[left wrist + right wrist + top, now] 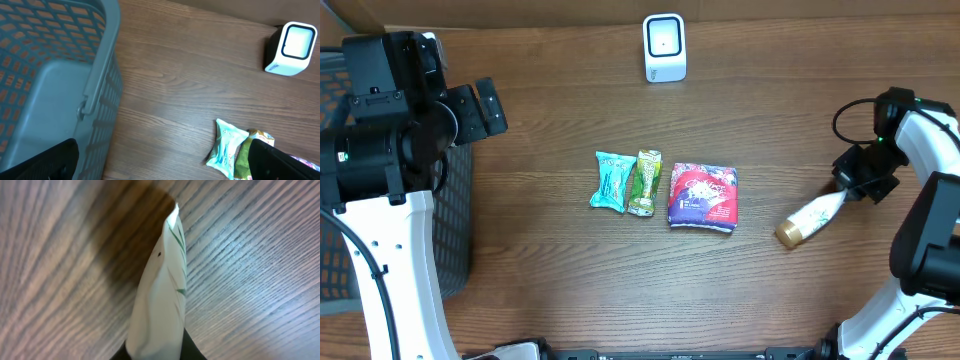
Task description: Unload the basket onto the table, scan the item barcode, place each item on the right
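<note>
A white tube with a gold cap lies on the wooden table at the right. My right gripper is shut on its flat tail end. In the right wrist view the tube runs up from between the dark fingers of my right gripper. The white barcode scanner stands at the back middle, also in the left wrist view as the scanner. My left gripper hangs open at the left above the basket's edge, holding nothing; its fingers frame the left gripper over bare table.
A grey mesh basket stands at the far left, its wall close to the left fingers. In the middle of the table lie a teal packet, a green packet and a purple packet.
</note>
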`<state>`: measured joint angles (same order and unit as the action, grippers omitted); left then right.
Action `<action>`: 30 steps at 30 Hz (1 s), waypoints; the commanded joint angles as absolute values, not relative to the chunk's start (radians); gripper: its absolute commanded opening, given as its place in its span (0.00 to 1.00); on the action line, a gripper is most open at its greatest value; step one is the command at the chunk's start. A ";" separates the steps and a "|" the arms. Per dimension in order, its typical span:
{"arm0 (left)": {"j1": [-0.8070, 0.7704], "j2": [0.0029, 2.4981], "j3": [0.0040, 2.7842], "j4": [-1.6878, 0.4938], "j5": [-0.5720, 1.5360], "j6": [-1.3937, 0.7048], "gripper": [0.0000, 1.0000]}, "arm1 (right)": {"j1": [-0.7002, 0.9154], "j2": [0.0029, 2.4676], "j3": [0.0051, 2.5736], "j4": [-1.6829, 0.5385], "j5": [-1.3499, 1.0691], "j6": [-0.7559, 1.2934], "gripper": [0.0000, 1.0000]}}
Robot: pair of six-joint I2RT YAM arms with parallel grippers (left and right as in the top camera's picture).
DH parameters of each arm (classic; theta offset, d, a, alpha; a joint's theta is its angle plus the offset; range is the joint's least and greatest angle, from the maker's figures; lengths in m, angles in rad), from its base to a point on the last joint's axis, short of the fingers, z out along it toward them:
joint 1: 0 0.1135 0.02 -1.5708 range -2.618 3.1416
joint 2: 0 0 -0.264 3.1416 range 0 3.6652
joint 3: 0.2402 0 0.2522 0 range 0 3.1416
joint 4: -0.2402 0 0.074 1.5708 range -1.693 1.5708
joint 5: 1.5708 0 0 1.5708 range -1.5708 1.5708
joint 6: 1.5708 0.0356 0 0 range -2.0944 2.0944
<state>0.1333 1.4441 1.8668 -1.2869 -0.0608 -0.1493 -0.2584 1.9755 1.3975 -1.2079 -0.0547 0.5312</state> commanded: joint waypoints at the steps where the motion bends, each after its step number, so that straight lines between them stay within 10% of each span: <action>1: 0.136 1.445 1.869 -1.284 -0.055 -0.130 1.00 | -0.254 1.927 1.386 -1.225 -0.150 0.435 0.04; 30: 0.136 1.445 1.869 -1.284 -0.055 -0.130 1.00 | -0.084 1.397 1.340 -1.254 -0.169 0.234 0.04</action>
<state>0.1333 1.4441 1.8668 -1.2869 -0.0605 -0.1493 -0.0883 1.4170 1.3628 -1.2476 -0.1715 0.2424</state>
